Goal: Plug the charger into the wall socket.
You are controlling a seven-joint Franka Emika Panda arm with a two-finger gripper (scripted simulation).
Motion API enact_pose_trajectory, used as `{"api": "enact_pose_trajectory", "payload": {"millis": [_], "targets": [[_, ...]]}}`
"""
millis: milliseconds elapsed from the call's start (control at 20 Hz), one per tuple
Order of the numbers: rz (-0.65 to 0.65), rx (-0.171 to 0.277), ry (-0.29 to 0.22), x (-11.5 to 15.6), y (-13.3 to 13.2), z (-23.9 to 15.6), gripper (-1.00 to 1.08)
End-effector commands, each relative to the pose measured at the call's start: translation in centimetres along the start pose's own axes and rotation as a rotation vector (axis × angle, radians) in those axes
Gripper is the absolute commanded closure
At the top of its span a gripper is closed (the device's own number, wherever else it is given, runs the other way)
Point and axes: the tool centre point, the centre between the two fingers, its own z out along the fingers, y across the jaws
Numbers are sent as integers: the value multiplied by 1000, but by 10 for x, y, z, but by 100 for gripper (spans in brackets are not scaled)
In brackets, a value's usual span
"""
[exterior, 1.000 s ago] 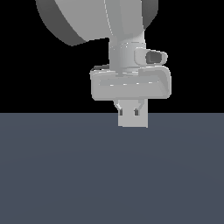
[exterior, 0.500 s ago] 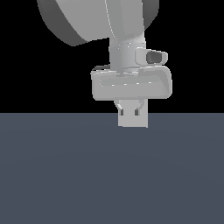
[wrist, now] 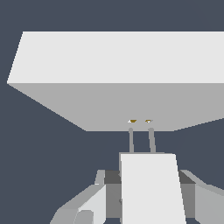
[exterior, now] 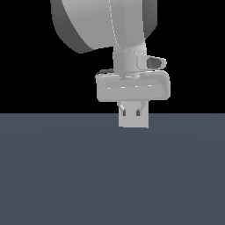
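In the wrist view my gripper is shut on the charger, a small white block between the fingers. Its two thin prongs point at the wall socket, a large light-grey block face. The prong tips are still short of the socket's two yellowish holes. In the exterior view the socket is a small upright square panel with two dark marks. It stands behind my gripper.
A flat dark blue-grey floor lies under everything. The arm's large grey link hangs above the hand. The background is black.
The arm and hand have moved. The hand and the charger are now nearer the socket.
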Motion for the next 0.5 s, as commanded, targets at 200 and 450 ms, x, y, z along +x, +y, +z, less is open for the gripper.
{"api": "enact_pose_trajectory", "payload": {"millis": [200,450], "targets": [[0,0,0,17,0,5,108],[0,0,0,21,0,6,108]]}}
